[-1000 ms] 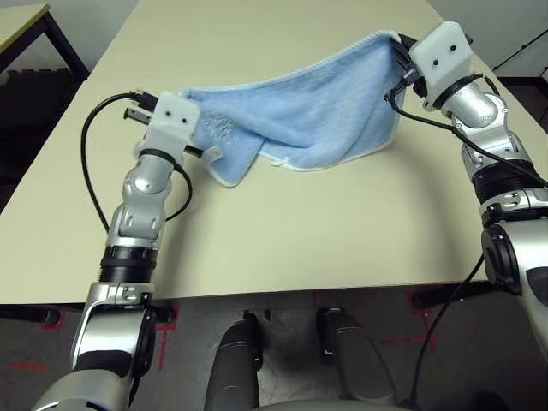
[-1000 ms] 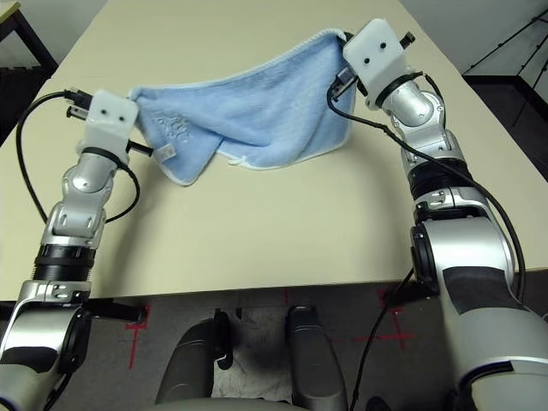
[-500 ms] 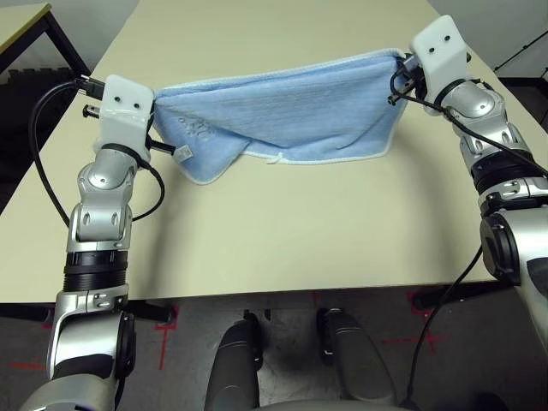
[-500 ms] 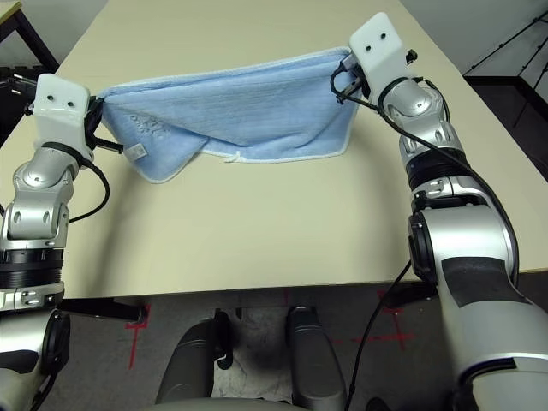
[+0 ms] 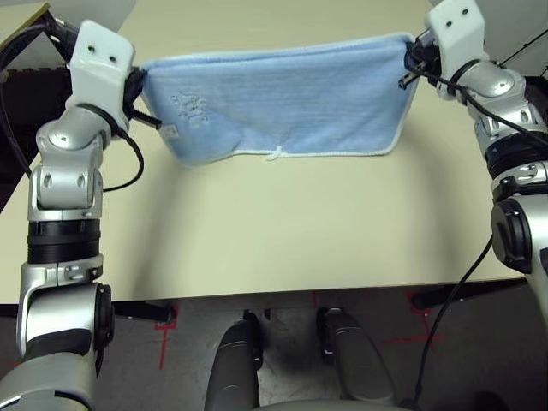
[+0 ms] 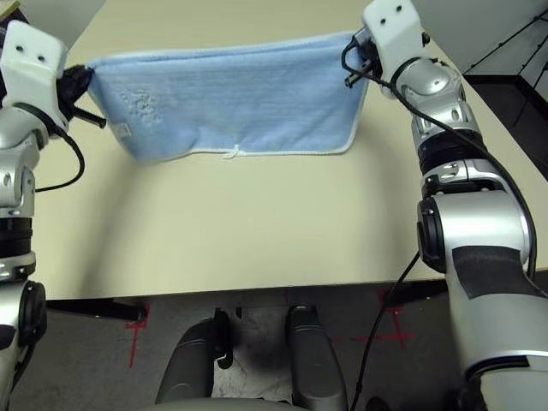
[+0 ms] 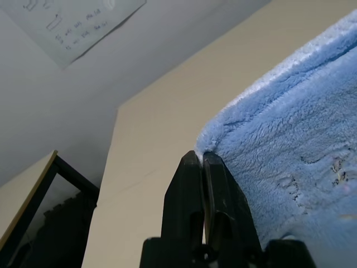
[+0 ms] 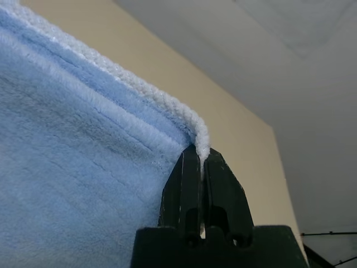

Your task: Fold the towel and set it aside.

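towel [image 5: 282,98] hangs stretched over the table [image 5: 282,231], left gripper [image 7: 202,159] on one top corner, right gripper [image 8: 199,153] on the other

A plain beige table [image 5: 282,231] with a smooth matte top carries the scene, its near edge running straight across the lower part of the head views and its far end narrowing away. Its bare surface shows soft shadow below the light-blue towel [image 5: 282,103], whose lower white-stitched edge hangs just at the tabletop; whether it touches cannot be told. At the far left stands 1 more table [image 5: 21,17] with dark legs.
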{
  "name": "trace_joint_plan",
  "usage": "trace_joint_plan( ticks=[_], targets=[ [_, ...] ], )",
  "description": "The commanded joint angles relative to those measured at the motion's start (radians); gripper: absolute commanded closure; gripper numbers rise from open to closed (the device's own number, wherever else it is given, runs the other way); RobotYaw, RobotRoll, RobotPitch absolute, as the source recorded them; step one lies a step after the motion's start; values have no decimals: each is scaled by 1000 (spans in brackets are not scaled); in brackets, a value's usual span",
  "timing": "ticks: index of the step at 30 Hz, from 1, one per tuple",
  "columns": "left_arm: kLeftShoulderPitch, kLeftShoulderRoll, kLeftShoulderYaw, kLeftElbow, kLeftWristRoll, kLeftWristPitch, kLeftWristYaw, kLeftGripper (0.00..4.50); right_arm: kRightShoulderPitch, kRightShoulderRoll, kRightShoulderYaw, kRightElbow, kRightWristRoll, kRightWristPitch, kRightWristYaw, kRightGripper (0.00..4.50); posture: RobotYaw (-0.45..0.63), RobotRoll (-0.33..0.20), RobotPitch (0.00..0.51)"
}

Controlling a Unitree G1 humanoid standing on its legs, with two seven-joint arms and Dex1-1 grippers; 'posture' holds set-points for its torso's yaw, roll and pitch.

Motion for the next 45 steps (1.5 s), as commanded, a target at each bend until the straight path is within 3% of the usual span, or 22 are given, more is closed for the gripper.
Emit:
trace_joint_plan(
  ticks=[1, 10, 22, 28, 33, 41, 45],
  targets=[
    [-32, 35, -7, 60, 30, -27, 8, 4460, -19, -31, -21, 31, 2, -4, -35, 4500, -145, 0, 161],
    [-36, 41, -15, 95, 32, -46, 6, 4460, -19, 1, -16, 41, 17, 2, 11, 4500, -148, 0, 167],
    [-41, 151, 18, 77, 20, 8, -31, 4460, -43, -8, -34, 14, 88, 60, 155, 4500, -131, 0, 172],
    [-57, 141, -5, 142, 17, 4, -42, 4460, -47, 11, -22, 41, 80, 73, 141, 4500, -135, 0, 180],
    [-105, 98, -45, 294, 32, -47, -37, 4460, -74, 38, -4, 108, 51, 104, 79, 4500, -134, 0, 185],
    [-288, 34, -114, 616, 96, -267, 54, 4460, -126, 53, 15, 184, -23, 93, -91, 4500, -140, 0, 183],
    [-415, 38, -125, 750, 155, -412, 243, 4460, -171, 35, 29, 197, -80, 6, -245, 4500, -143, 0, 178]
  ],
)
